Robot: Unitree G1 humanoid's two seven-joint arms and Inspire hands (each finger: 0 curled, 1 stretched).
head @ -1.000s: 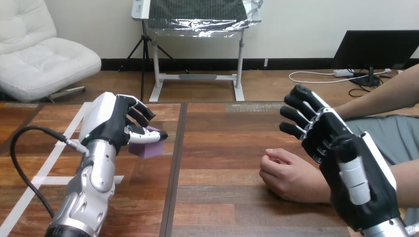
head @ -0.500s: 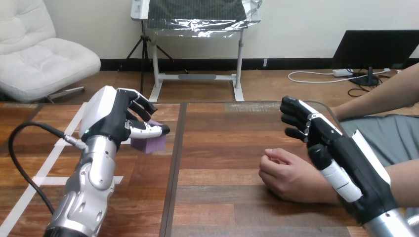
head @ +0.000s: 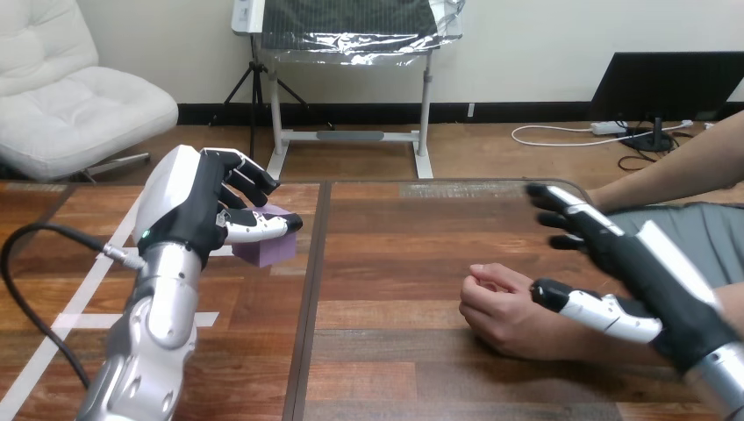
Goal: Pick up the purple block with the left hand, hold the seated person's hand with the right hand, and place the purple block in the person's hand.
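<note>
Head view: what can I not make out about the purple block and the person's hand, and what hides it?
1. The purple block: its left part is behind the left hand, whose thumb and fingers curl round it; whether it touches the table is unclear.
2. The person's hand: its wrist is behind the thumb of the right hand; whether they touch is unclear. Its own curled fingers hide the palm.

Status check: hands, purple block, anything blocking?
Left hand shut on purple block. Right hand open over the person's wrist, not gripping. Person's hand a loose fist on the table: no open palm.
</note>
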